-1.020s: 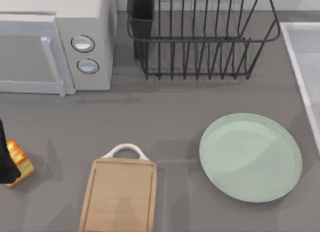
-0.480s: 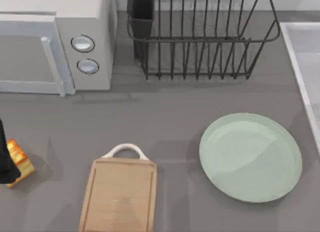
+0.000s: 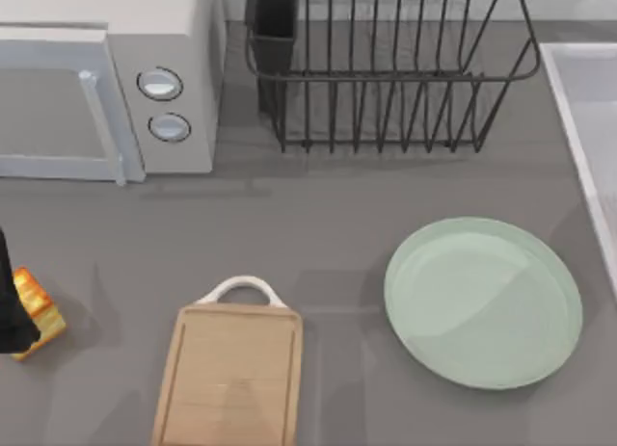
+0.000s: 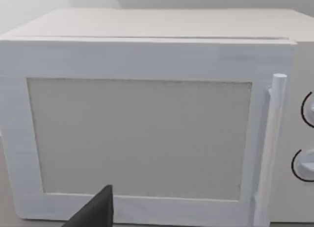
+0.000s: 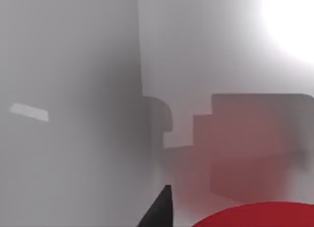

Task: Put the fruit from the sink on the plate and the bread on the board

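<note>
Top view, left to right: the left end effector [image 3: 8, 306] showed as a dark shape at the desk's far left edge, right against the bread [image 3: 37, 306], a golden-topped cube sitting on the grey desk [image 3: 318, 244]. Whether its fingers were clamped on the bread or merely beside it could not be told. Behind it, at the back left, stood a white microwave [image 3: 106, 80] with two round dials. The wooden cutting board [image 3: 231, 379] lay at the front, its white loop handle pointing toward the back, with nothing on it and well apart from the bread. A dark wire dish rack [image 3: 386, 70] stood at the back centre. The mint-green plate [image 3: 482, 301] lay bare to the right of the board, near the sink [image 3: 583, 128] at the right edge.

Left wrist view faced the microwave door, with one dark fingertip [image 4: 95, 212] low in the picture.

Right wrist view looked into the pale basin, where the red fruit [image 5: 260, 216] lay close beside a dark finger of the right end effector [image 5: 159, 210]; its grip could not be told.
</note>
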You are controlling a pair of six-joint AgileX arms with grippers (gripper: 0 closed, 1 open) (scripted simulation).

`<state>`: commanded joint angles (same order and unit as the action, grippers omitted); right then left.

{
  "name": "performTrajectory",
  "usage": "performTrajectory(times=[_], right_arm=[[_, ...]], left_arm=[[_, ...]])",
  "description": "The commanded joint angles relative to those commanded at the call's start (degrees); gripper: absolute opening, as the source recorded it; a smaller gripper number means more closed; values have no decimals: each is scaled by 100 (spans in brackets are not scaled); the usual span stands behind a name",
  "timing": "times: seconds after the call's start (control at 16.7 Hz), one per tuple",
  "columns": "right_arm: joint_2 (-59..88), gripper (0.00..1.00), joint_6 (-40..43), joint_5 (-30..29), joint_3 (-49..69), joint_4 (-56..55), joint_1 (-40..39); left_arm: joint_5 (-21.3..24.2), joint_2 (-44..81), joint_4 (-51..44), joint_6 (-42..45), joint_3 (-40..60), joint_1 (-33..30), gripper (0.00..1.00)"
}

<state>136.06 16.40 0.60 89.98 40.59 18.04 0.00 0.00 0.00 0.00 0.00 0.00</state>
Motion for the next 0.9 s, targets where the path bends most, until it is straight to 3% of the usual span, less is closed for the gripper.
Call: performTrajectory(times=[0.36,0.9], right_arm=[[-765,0,11,9,547,1394,2],[-1081,0,-272,1,677,1575,-272]], left_arm=[[0,0,0,0,0,0,100],[0,0,0,0,0,0,100]])
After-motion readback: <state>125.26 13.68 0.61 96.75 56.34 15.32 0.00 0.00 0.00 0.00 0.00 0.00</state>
